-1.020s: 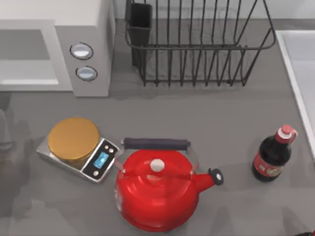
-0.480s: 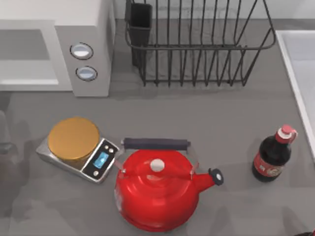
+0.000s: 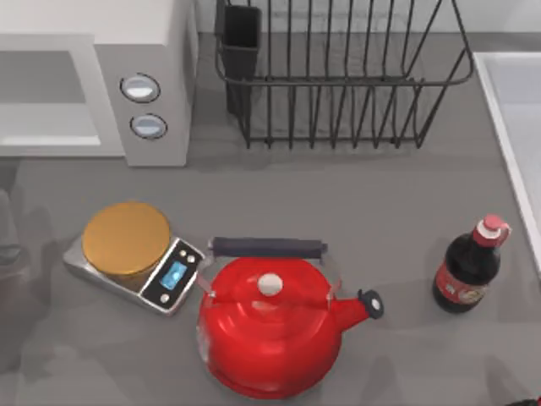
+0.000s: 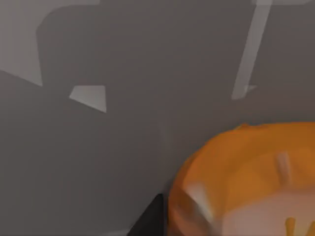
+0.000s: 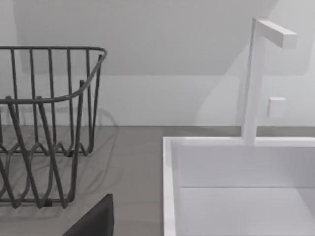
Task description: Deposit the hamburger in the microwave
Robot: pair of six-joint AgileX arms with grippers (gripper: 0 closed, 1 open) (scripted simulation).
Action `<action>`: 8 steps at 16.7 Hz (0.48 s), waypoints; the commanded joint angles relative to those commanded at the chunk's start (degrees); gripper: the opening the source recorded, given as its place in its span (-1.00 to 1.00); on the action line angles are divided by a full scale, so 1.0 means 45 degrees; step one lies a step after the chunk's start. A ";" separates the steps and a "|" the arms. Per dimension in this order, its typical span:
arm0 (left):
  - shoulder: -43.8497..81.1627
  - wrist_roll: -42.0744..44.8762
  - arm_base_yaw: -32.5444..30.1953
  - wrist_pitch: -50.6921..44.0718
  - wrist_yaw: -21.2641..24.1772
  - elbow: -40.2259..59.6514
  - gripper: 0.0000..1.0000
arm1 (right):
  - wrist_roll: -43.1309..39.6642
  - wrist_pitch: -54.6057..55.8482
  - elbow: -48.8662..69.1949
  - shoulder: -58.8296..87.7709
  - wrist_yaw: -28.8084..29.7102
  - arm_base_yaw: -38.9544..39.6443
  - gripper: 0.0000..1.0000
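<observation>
While kettle (image 3: 270, 326) flanks scale (image 3: 135, 256), microwave (image 3: 93, 80) open.

top: overhead, looking down | left wrist: close over hamburger (image 4: 246, 182) | right wrist: toward dish rack (image 5: 47, 123), also in top

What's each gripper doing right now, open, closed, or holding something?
Left gripper: cannot be told; the hamburger sits close against its wrist camera.
Right gripper: cannot be told.

Kitchen counter: microwave (image 3: 93, 85), sink (image 5: 236, 196), kettle (image 3: 270, 326).
</observation>
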 joint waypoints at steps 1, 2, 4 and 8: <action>-0.0110 0.0006 0.0012 -0.0148 -0.0013 0.0128 -1.00 | 0.0000 0.0000 0.0000 0.0000 0.0000 0.0000 1.00; -0.0265 0.0018 0.0013 -0.0412 -0.0014 0.0371 -1.00 | 0.0000 0.0000 0.0000 0.0000 0.0000 0.0000 1.00; -0.0606 0.0008 -0.0003 -0.1294 -0.0005 0.1098 -1.00 | 0.0000 0.0000 0.0000 0.0000 0.0000 0.0000 1.00; -0.1243 0.0012 -0.0039 -0.3937 0.0016 0.2282 -1.00 | 0.0000 0.0000 0.0000 0.0000 0.0000 0.0000 1.00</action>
